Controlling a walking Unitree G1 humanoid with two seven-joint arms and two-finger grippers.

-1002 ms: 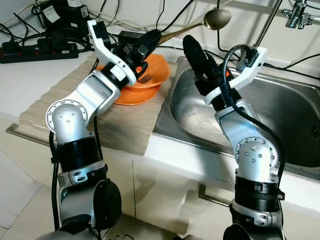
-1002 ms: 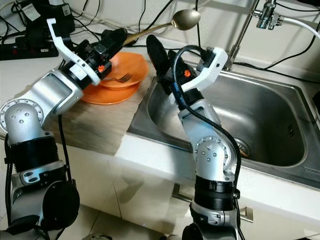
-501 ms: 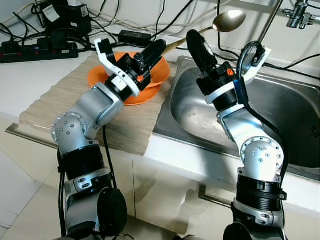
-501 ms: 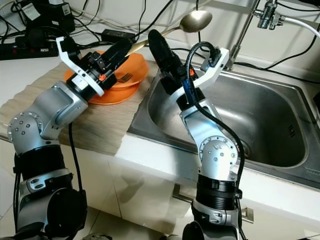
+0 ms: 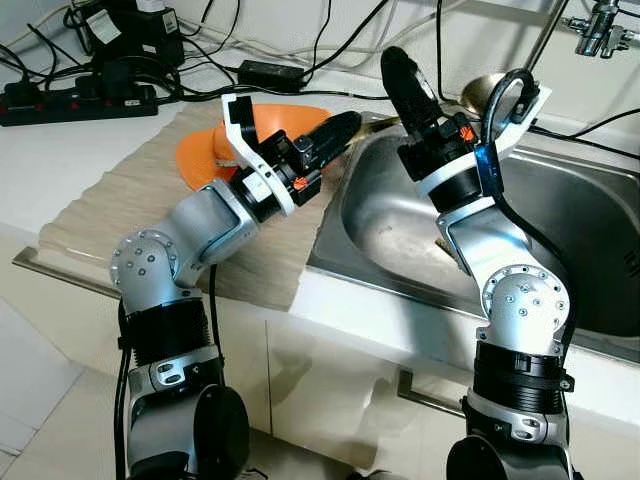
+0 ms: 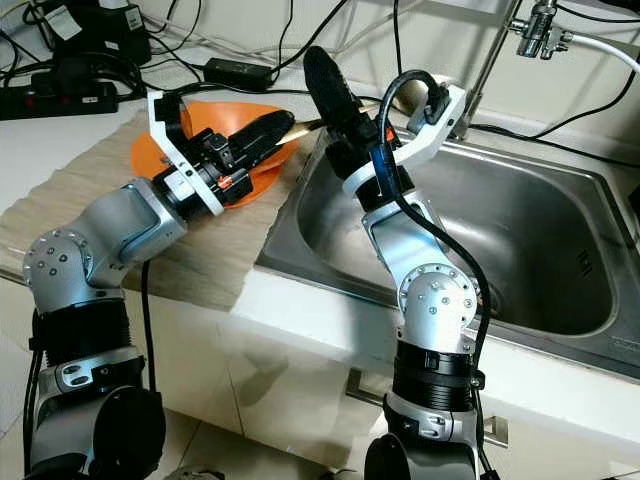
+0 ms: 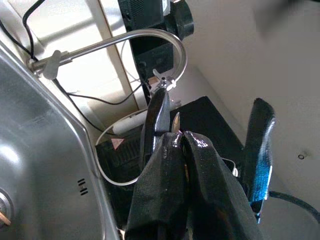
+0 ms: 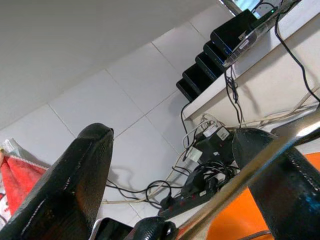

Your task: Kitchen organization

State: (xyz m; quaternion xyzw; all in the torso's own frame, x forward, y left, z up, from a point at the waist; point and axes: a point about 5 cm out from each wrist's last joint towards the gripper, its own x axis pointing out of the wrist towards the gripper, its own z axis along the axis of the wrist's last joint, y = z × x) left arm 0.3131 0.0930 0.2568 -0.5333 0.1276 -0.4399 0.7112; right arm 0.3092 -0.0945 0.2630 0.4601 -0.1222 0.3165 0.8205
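Note:
My left gripper (image 5: 338, 127) is shut on the handle of a long brass-coloured spoon (image 5: 478, 92). It holds the spoon level over the far left corner of the steel sink (image 5: 560, 235). The spoon's bowl pokes out behind my right arm. My right gripper (image 5: 398, 68) points up just above the handle and stands open. In the right wrist view the handle (image 8: 250, 175) crosses in front of its right-hand finger without touching it. Orange plates (image 5: 200, 150) lie on the mat behind the left gripper, partly hidden by it.
A woven mat (image 5: 110, 205) covers the counter left of the sink. A power strip (image 5: 60, 100), an adapter (image 5: 265, 72) and several cables run along the back wall. The tap (image 5: 590, 25) stands behind the middle of the sink's far edge. The counter edge is close below.
My left gripper has swung right and down with the spoon, from above the orange plates to the sink's rim. The spoon's bowl dropped behind my right arm.

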